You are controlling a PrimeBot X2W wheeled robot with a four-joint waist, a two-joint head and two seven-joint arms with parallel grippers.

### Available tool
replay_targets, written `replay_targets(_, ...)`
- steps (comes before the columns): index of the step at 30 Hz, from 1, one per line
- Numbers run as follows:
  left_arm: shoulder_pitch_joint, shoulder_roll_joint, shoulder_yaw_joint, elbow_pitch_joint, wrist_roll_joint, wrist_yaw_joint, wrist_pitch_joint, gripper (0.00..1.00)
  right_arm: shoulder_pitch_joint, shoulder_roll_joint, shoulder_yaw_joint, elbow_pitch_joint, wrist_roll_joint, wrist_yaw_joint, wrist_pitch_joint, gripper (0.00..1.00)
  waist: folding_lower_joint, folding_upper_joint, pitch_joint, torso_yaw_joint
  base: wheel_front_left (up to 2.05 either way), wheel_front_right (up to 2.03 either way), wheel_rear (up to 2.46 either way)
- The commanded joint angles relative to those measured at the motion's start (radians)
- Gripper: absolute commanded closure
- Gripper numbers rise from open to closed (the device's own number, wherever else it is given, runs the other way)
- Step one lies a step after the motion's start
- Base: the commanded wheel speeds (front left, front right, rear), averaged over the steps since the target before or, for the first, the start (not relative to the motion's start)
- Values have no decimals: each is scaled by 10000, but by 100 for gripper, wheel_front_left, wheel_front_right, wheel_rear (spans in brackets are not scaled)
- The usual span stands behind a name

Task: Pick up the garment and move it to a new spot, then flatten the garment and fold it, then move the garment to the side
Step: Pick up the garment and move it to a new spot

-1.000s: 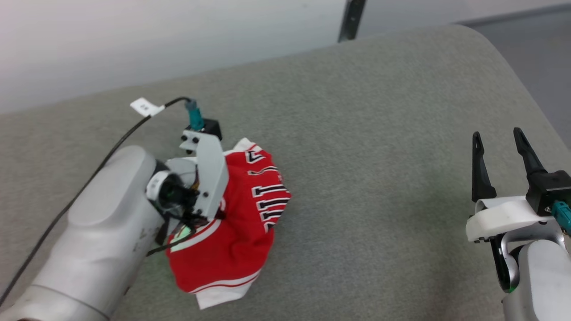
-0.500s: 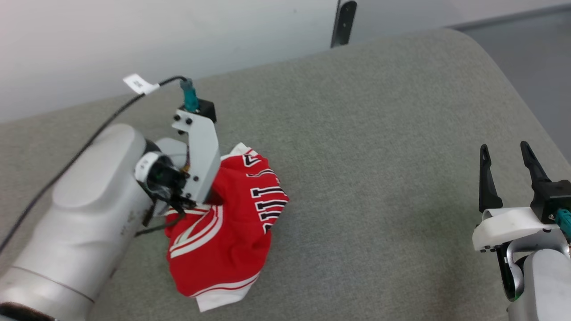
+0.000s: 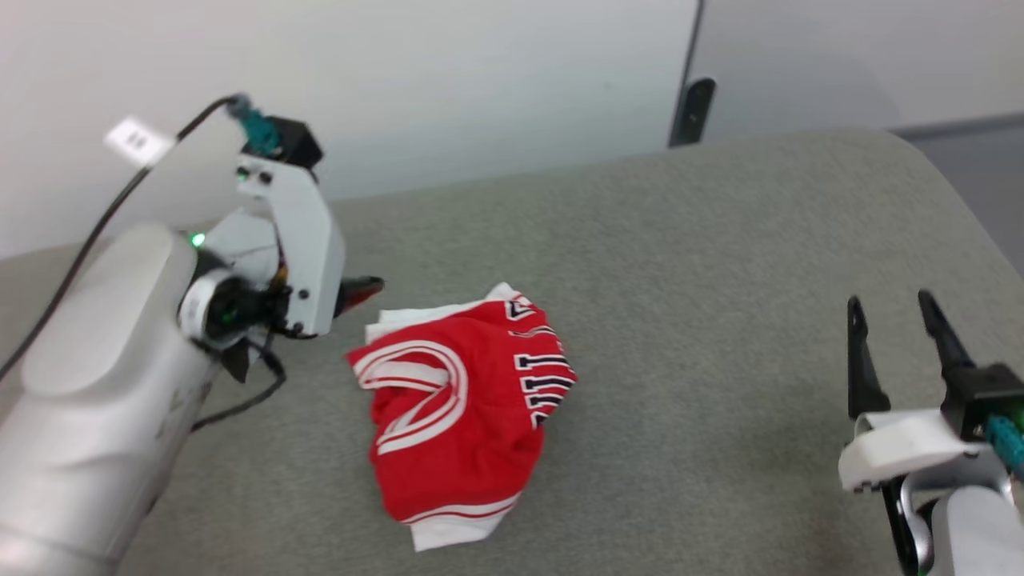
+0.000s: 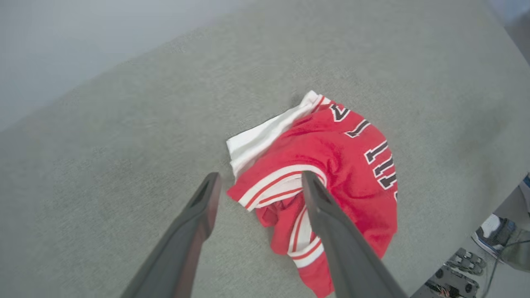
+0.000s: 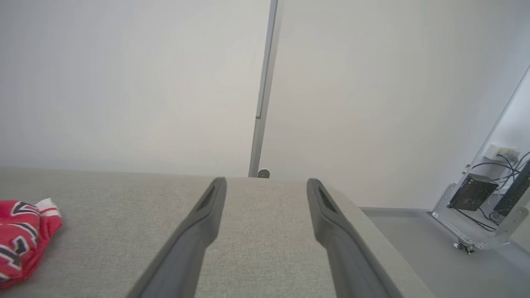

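The garment [image 3: 456, 400] is a red jersey with white trim and black lettering, lying crumpled in a heap on the grey padded table [image 3: 704, 264]. Its striped neck trim faces up. In the left wrist view my left gripper [image 4: 261, 178] hangs open above the garment [image 4: 352, 157], its fingers apart and holding nothing. The head view shows one of its fingertips [image 3: 364, 286] just left of the heap, clear of the cloth. My right gripper [image 3: 890, 302] stands open and empty at the table's right side, far from the garment [image 5: 20, 236]; its fingers [image 5: 207, 223] point toward the wall.
A pale wall runs behind the table, with a dark post [image 3: 692, 112] at its far edge. The table's rounded right edge drops to grey floor [image 3: 984, 160]. A shoe [image 4: 492, 231] and cabled gear [image 5: 472, 192] sit on the floor beyond.
My left gripper has opened, let go of the garment and risen back to the left. The garment has settled into a heap. The head camera has shifted; the right gripper stays open.
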Motion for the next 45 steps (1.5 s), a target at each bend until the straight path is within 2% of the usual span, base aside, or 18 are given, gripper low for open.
replay_targets(1,165,124,64,-126,57,1,-193,0,133,-4,34,-38,58,-14,-10,0,1,0,-441,470,0,0,0)
replay_targets(5,1059,533,550,-964,153,131,-1729,0,443,-3,207,-56,110,-14,-10,0,1,0,-690,812,0,0,0)
replay_targets(7,1605,790,900,-1342,170,346,-2533,0,564,-6,338,-91,172,-14,-10,0,1,0,-812,949,0,0,0)
replay_targets(13,3730,1332,1766,-2691,602,613,-5634,0,950,-12,590,-331,458,-14,-8,0,1,0,-1144,1352,0,0,0)
replay_targets(20,6701,1440,2652,-4039,971,1276,-8899,0,1373,-3,802,-981,780,-14,-10,0,1,0,-1361,1581,0,0,0)
replay_targets(26,8788,1158,3140,-4543,1310,1758,-11164,0,1775,-4,1215,-1177,904,-14,-10,0,1,0,-1584,1633,0,0,0)
replay_targets(30,9746,1003,3409,-4615,1989,2104,-11729,0,2048,-6,1558,-1144,1006,-14,-10,0,1,0,-1750,1656,0,0,0)
replay_targets(33,10289,583,3850,-4683,2226,2275,-11820,0,2199,-9,1668,-1145,1028,-14,-10,0,1,0,-1893,1722,0,0,0)
replay_targets(38,11009,-94,4657,-4863,3049,1851,-11811,0,2526,-4,1376,-1091,1007,-14,-10,0,1,0,-2177,1923,0,0,0)
replay_targets(45,11551,-847,5566,-4524,3882,821,-11816,0,2726,-3,814,-1036,803,-14,-10,0,1,0,-2342,1955,0,0,0)
